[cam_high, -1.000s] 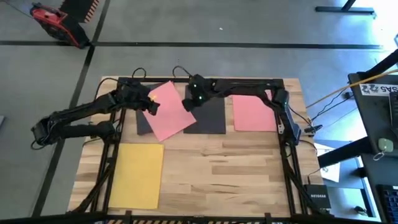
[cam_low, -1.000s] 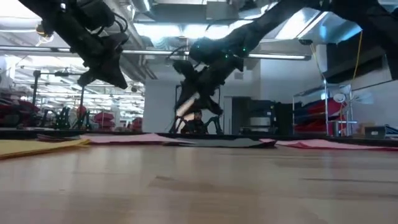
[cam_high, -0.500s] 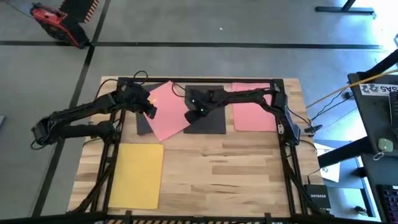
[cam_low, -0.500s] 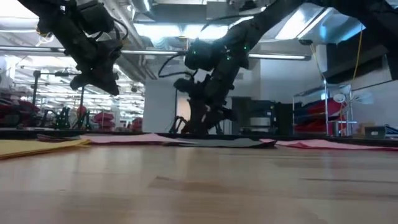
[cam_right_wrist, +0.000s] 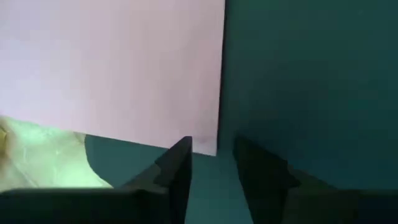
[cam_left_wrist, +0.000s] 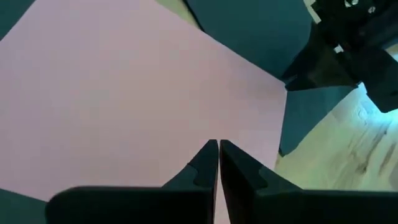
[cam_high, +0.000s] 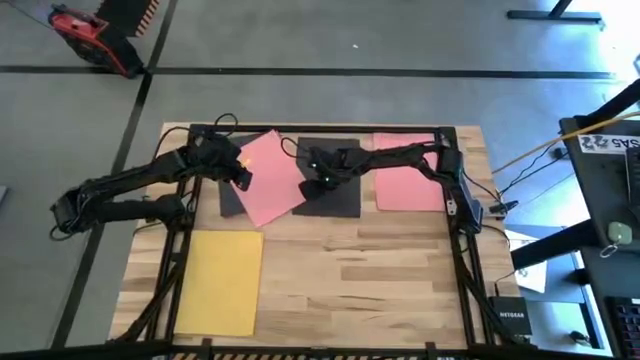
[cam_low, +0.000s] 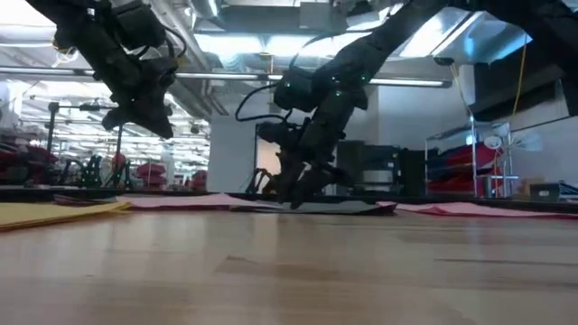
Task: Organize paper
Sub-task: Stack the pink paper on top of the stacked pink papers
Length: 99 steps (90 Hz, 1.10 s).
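A pink sheet [cam_high: 268, 176] lies askew, its right part over a black sheet [cam_high: 340, 188] and its left part over another dark sheet [cam_high: 229, 200]. A salmon sheet [cam_high: 405, 182] lies flat at the right and a yellow one [cam_high: 222, 280] at the near left. My left gripper [cam_left_wrist: 218, 155] is shut and hangs well above the pink sheet's left side [cam_low: 135, 108]. My right gripper [cam_right_wrist: 212, 157] is open by a narrow gap and low over the black sheet. Its fingers stand on either side of the pink sheet's right corner [cam_right_wrist: 210, 148]. My right gripper points down at the pink sheet's right corner [cam_right_wrist: 210, 148] and the black sheet [cam_right_wrist: 298, 93] beneath it. Its fingertips [cam_low: 295, 199] reach sheet level in the low view. I cannot tell whether they touch the paper.
The dark frame rails [cam_high: 458, 215] run along the table's left, right and far sides. Bare wood [cam_high: 360, 290] stretches across the near middle and near right. A small black box [cam_high: 508, 318] sits off the table's near right corner.
My right gripper has come down from well above the sheets to paper level. It has also shifted a little toward the table's near edge, onto the pink sheet's right corner. The left gripper has stayed about where it was.
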Each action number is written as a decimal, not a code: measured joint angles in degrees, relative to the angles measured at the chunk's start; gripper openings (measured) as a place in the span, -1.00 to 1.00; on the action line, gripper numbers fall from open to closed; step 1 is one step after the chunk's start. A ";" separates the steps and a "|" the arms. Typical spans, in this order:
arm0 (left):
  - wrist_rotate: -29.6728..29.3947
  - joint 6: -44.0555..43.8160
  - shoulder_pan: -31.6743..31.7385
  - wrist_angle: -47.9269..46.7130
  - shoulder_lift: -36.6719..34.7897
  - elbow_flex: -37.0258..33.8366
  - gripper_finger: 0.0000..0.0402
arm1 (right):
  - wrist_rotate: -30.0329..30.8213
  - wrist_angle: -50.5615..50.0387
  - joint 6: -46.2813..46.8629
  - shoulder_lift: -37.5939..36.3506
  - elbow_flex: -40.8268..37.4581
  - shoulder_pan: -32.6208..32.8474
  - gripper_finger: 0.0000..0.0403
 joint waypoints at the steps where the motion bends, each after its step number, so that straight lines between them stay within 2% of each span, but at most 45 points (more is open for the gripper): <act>1: -0.01 0.05 0.00 0.00 0.00 0.00 -1.00 | 0.00 0.00 0.16 0.00 0.00 -0.01 -0.44; 23: -0.04 0.94 0.02 0.04 0.00 0.00 -1.00 | 1.31 0.68 1.32 1.47 0.11 -0.01 -0.50; 35: -0.04 0.93 0.02 -0.05 0.00 0.00 -1.00 | -0.64 2.25 2.14 3.90 0.32 -0.02 -0.66; 54: -0.08 0.96 0.02 -0.65 0.00 -0.02 -1.00 | 3.20 1.83 1.84 3.41 0.15 0.38 -0.97; 83: -0.63 2.02 0.02 -1.03 0.00 -0.01 -1.00 | 5.89 -0.82 -1.20 -0.80 -0.35 0.36 -0.99; 99: -0.67 2.05 0.02 -1.25 0.00 0.00 -1.00 | 4.24 -1.27 -8.73 -4.77 0.04 0.67 -0.99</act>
